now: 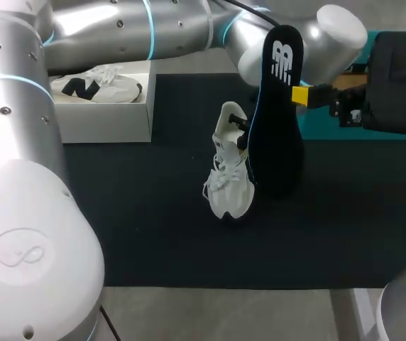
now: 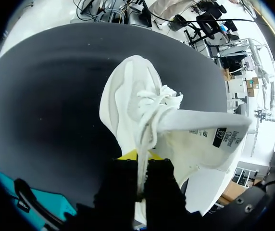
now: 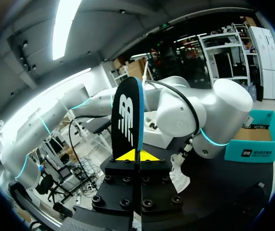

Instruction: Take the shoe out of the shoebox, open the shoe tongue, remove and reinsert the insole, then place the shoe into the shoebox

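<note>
Head view: insole (image 1: 277, 142) upright in right tool (image 1: 299, 94), shoe (image 1: 231, 188) toe nearward

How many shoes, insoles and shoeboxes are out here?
shoes: 2, one shoe out, one shoe boxed
insole: 1
shoebox: 1
total: 4

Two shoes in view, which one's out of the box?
The shoe on the black mat, mid-table, with the left gripper at its opening. The other shoe lies inside the white shoebox.
</note>
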`<state>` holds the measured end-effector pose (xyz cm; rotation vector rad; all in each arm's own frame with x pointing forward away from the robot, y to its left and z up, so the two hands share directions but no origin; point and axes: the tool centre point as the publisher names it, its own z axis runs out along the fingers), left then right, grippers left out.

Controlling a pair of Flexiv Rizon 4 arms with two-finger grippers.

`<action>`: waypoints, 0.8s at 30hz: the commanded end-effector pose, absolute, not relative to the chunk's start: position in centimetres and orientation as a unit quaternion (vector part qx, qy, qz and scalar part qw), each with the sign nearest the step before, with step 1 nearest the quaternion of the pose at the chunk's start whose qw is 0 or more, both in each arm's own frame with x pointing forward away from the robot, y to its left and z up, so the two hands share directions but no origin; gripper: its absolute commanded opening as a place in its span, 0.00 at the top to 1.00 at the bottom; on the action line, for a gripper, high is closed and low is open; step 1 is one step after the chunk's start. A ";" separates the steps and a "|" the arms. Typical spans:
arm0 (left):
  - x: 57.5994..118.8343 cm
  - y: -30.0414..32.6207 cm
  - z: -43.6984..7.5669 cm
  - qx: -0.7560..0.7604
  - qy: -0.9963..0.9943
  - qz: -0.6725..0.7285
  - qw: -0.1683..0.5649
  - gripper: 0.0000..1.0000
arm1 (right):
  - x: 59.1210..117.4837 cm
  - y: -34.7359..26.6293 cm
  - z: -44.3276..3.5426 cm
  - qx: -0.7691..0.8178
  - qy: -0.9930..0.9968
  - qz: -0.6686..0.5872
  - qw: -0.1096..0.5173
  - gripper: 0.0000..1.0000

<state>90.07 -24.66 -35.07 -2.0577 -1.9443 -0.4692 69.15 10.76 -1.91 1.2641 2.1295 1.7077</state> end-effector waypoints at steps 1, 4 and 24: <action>89.6 -23.8 -34.3 -0.700 -0.683 -0.169 0.121 1.00 | 67.3 10.7 -1.9 0.422 0.702 0.569 0.073 1.00; 89.6 -23.7 -34.3 -0.695 -0.689 -0.169 0.116 1.00 | 67.3 10.7 -1.9 0.422 0.702 0.569 0.073 1.00; 91.3 -24.4 -38.0 -0.688 -0.695 -0.131 0.161 0.83 | 67.3 10.7 -1.9 0.422 0.702 0.569 0.073 1.00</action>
